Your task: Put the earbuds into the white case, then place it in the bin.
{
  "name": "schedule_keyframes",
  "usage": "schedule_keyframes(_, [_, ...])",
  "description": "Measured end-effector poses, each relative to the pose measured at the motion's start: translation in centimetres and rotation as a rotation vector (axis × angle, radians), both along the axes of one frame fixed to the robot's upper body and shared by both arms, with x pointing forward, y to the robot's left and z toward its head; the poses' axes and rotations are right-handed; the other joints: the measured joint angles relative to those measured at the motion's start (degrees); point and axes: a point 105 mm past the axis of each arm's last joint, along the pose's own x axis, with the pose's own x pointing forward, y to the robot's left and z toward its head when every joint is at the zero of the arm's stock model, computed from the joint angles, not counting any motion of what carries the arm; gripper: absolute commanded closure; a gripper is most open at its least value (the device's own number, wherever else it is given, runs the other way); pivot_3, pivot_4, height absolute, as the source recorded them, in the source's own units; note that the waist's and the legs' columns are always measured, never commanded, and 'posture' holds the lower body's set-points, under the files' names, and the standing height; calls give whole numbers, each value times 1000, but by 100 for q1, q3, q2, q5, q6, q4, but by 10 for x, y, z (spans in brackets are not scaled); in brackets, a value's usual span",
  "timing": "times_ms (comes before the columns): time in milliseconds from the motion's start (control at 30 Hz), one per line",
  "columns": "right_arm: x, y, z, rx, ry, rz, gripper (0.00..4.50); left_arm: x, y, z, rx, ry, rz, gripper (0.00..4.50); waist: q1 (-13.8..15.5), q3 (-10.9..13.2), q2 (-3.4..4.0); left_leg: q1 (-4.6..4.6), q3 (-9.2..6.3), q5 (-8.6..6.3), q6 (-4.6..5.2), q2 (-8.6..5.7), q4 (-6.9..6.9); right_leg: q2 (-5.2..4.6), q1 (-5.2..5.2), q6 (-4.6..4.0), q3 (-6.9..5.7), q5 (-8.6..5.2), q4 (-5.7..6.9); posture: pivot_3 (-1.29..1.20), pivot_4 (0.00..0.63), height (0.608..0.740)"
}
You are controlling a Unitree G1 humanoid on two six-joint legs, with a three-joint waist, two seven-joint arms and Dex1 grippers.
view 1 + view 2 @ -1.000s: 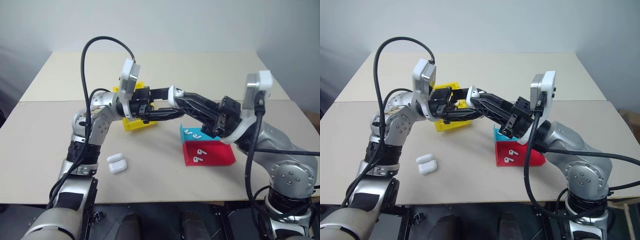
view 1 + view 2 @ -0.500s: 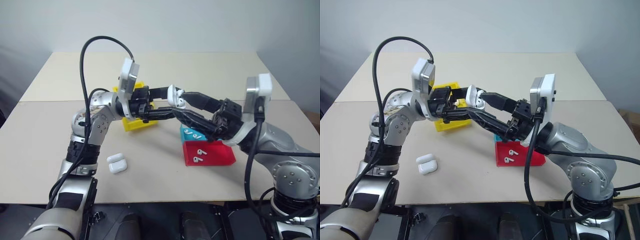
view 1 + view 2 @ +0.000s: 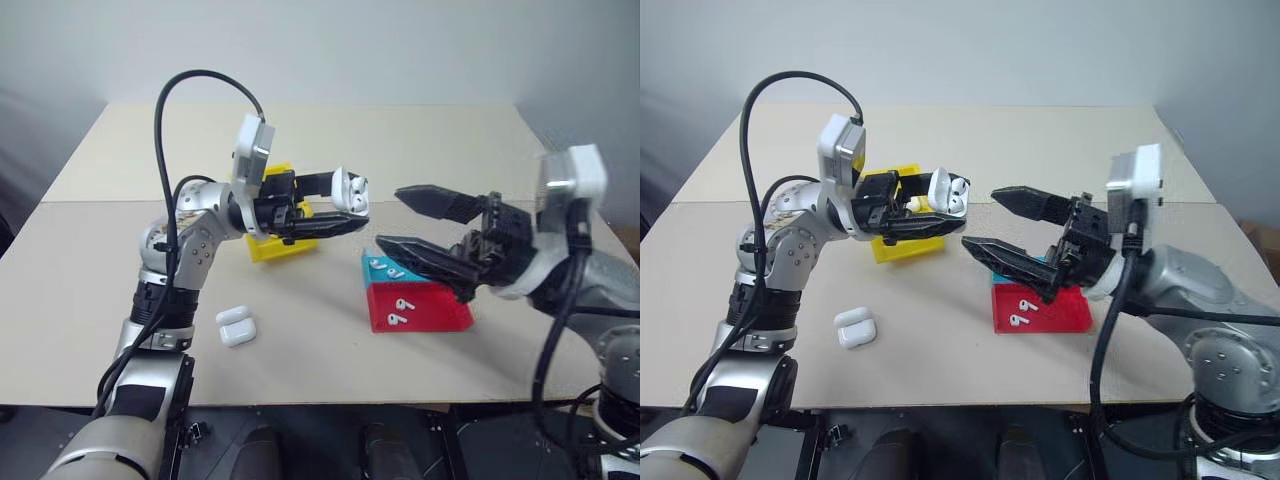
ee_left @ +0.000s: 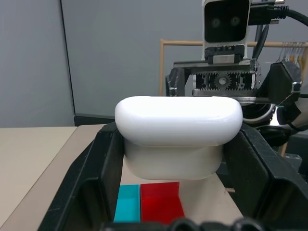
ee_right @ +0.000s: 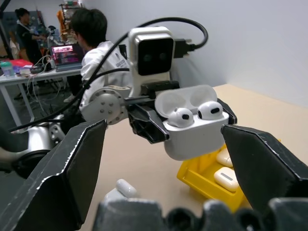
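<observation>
**Both earbuds seated; the lid is the next job**

At the centre of the left eye view, the left gripper (image 3: 335,205) is clamped on the white case (image 3: 349,190), held in the air with its lid open, above and right of the bin (image 3: 262,246). Right of centre, the right gripper (image 3: 418,222) has its jaws spread wide and empty, apart from the case. My reading: the earbuds are in, so the next move calls for shutting the lid, then carrying the case back over the bin. Counted here: one spare case (image 3: 235,326) on the table at lower left, two loose earbuds in the blue tray (image 3: 366,260), two in the red tray (image 3: 440,312).

Across the right eye view the arrangement is the same; part of the blue tray is hidden behind the right gripper's lower finger.

Seen from the left wrist, the case sits upright between the two black fingers, its closed back facing the camera.

From the right wrist, two earbuds (image 5: 197,112) sit side by side in the open case, and two more closed cases (image 5: 223,167) lie in the bin at lower right. People sit in the upper left background.
</observation>
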Motion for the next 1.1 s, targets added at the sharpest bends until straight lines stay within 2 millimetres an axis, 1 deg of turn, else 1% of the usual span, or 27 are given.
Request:
schedule_keyframes(100, [7, -4, 23, -81, -107, -3, 1980, 0, -4, -1, 23, -2, -15, 1700, -5, 0, 0, 6, 1, 3, 5, 0, 3, 0, 2, -1, 2, 0, 0, 0, 150, 740])
schedule_keyframes(167, [12, -4, 38, -187, -207, -4, 2710, 3, -8, -5, 45, 1, -15, 1700, 2, 0, 1, 8, -2, 3, 6, -1, 2, 1, 3, -1, 1, -1, -1, 0, 150, 740])
schedule_keyframes(233, [19, -1, 39, -334, -301, 5, 3433, 5, -9, -8, 47, 7, -12, 1700, 2, -1, 1, 3, 0, 3, 6, -1, 0, 1, -1, -1, 2, -1, -4, 0, 150, 740])
schedule_keyframes(300, [31, 4, 35, -465, -362, 33, 4051, 8, -10, -10, 52, 16, -7, 1700, -18, 0, 1, -2, 7, 2, 9, -1, 5, 0, -6, 0, 6, 0, -3, 0, 150, 740])
schedule_keyframes(333, [40, 9, 36, -528, -393, 57, 4394, 9, -12, -11, 55, 17, -6, 1700, -37, 0, 2, -3, 12, 2, 8, -2, 5, 0, -12, 0, 10, 0, -1, 0, 150, 740])
schedule_keyframes(400, [49, 20, 43, -593, -450, 98, 4456, 8, -17, -12, 57, 19, -20, 1700, -41, 0, 2, -1, 9, 2, 8, -1, -3, 0, -14, -1, 6, 0, 2, 0, 150, 740])
schedule_keyframes(500, [56, 37, 53, -667, -544, 151, 4456, 8, -20, -15, 70, 23, -26, 1700, -35, 0, 3, -7, 9, 3, 7, -1, -9, 0, -15, 0, 2, 0, 11, 0, 150, 740])
schedule_keyframes(567, [57, 45, 57, -692, -587, 184, 4456, 8, -21, -16, 76, 23, -25, 1700, -22, 0, 3, -11, 9, 4, 5, 0, -8, 0, -15, 0, 0, 0, 6, 0, 150, 740])
schedule_keyframes(633, [56, 50, 55, -729, -604, 237, 4456, 8, -21, -16, 79, 22, -23, 1700, 10, 0, 3, -13, 7, 7, 0, 0, -8, -1, -13, 0, -5, 0, 4, 0, 150, 740])
schedule_keyframes(800, [52, 49, 33, -895, -648, 366, 4456, 10, -20, -18, 93, 18, -10, 1700, 42, 0, 3, -13, 6, 7, 0, -1, -2, -2, -12, 2, -7, 1, 8, 0, 150, 740])
schedule_keyframes(867, [51, 47, 31, -921, -669, 380, 4456, 10, -20, -22, 95, 30, -6, 1700, 25, 0, 3, -11, 6, 7, -1, 0, -2, -2, -12, 2, -6, 1, 12, 0, 150, 740])
schedule_keyframes(1000, [52, 45, 29, -945, -700, 368, 4456, 11, -20, -24, 96, 38, 7, 1700, 4, 0, 3, -10, 7, 8, -1, 0, -2, -3, -12, 2, -6, 1, 12, 0, 150, 740])
schedule_keyframes(1100, [53, 36, 28, -953, -698, 341, 4456, 13, -20, -25, 101, 39, 20, 1700, 5, 0, 3, -10, 7, 14, -12, 0, -3, -2, -12, 2, -6, 1, 11, 0, 150, 740])
